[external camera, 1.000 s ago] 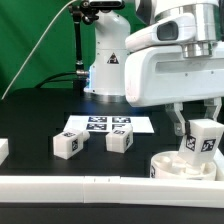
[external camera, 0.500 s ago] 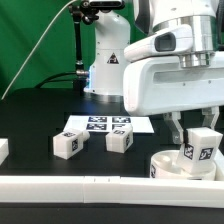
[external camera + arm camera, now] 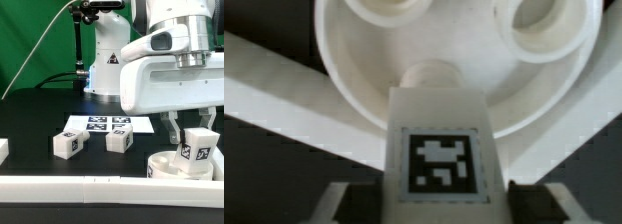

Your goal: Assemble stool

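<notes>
The round seat [image 3: 166, 166] lies just behind the long white border bar [image 3: 90, 186], which hides its front edge. One loose leg [image 3: 120, 139] lies near the seat, toward the exterior view's left. A second loose leg [image 3: 67, 144] lies farther from the seat on that same side. The marker board [image 3: 108, 125] lies flat behind these two, well apart from the seat. The gripper [image 3: 197, 133] hangs right over the seat. Its jaws are narrow and squeeze a third leg [image 3: 441, 150] from both sides. This leg is tilted with its round tip at the seat's top. I cannot tell if the tip is in a hole.
</notes>
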